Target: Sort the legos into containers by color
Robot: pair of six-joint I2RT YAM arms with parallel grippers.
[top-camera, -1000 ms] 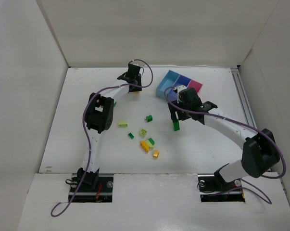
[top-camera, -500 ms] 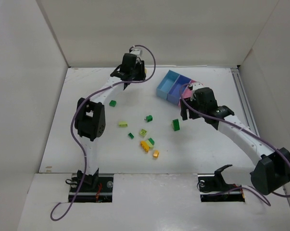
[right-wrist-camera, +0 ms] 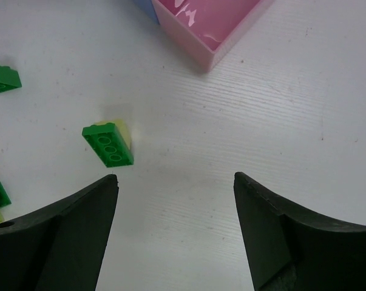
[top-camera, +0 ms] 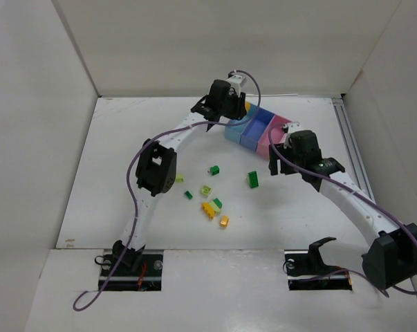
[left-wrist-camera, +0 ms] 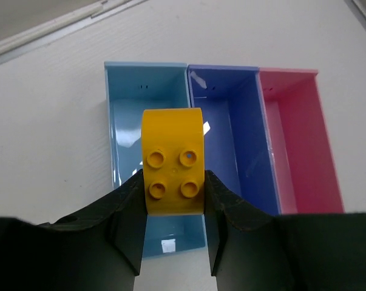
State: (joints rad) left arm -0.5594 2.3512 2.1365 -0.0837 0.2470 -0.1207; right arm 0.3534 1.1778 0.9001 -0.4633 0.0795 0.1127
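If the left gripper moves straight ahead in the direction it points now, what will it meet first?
Probably the light blue bin. The left gripper, holding a yellow brick, points at that bin's open top, so the brick would likely touch the bin's floor first. How high it is above the bin is unclear.

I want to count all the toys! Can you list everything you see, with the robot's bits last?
table: one, white, under everything.
bins: three in a joined row, light blue, darker blue, pink, table's far side.
dark green bricks: four showing, loose mid-table.
pale lime bricks: two, left of the middle.
yellow-orange bricks: at least two, bunched nearest the arms' bases.
yellow brick: one, in the left gripper.
left gripper: one, black, shut on the yellow brick, at the light blue bin.
right gripper: one, black, open, empty, over the table beside the pink bin.
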